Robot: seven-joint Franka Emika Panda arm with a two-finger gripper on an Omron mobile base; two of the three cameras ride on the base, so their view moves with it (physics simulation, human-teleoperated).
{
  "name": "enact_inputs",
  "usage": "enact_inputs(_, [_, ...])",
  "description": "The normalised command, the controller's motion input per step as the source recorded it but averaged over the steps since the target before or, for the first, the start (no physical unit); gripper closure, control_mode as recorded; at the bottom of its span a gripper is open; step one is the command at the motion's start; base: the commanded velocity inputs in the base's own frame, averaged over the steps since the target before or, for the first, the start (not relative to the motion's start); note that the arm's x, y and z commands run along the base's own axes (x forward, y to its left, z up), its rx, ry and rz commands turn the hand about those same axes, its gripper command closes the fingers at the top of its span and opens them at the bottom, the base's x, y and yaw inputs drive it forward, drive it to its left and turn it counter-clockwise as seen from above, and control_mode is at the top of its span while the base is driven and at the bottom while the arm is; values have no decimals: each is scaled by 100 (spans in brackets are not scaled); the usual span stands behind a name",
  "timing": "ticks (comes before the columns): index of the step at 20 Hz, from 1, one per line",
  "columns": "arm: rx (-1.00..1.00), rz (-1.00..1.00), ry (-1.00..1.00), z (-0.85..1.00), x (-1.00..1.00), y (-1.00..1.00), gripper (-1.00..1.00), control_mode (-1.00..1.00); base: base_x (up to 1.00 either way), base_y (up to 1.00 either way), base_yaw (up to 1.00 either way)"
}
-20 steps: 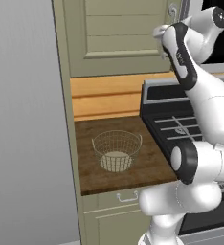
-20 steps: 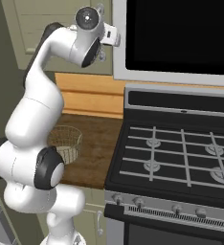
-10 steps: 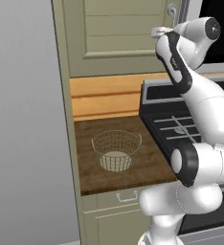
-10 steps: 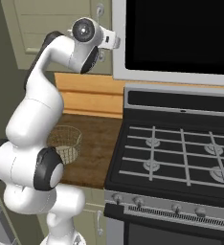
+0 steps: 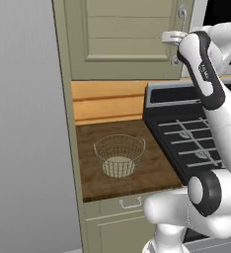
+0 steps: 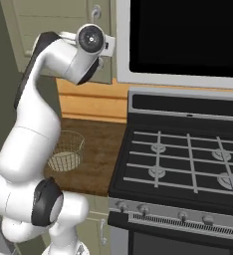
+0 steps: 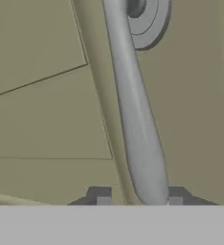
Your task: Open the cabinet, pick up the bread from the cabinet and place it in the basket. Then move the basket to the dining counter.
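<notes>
Nearest to you, the white arm rises from the base and bends up toward the wall cabinet (image 5: 132, 39). Below it, on the short dark wood worktop (image 5: 88, 173), you have the wire basket (image 5: 119, 155) standing upright, apart from everything else; it also shows in the right base view (image 6: 66, 150), partly behind the arm. Just beside the worktop sits the black gas stove (image 6: 188, 164), with a small drawer (image 5: 130, 203) and its thin wire pull under the worktop's front edge.

Further up, your gripper (image 7: 139, 201) is at the cabinet's curved silver bar handle (image 7: 135, 119). In the hand view the two dark fingertips (image 7: 103, 201) stand apart, one on each side of the handle's lower end, so the handle passes between them. You cannot tell from the pictures whether the pads press on the bar or merely straddle it. The handle's round mount (image 7: 145, 19) sits at the top of that view.

The cabinet door is slightly open, its handle side pulled out from its frame. Behind the worktop runs a pale wooden backsplash (image 5: 107, 101).
</notes>
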Motion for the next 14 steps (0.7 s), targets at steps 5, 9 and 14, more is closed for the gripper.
enact_inputs(5, [0,14,-6,-2,-100,100,100,-100,0,0,0])
enact_inputs(9, [0,5,0,-2,-99,100,100,-100,0,0,0])
enact_inputs(14, [-6,-5,-1,11,-100,100,100,-100,0,0,0])
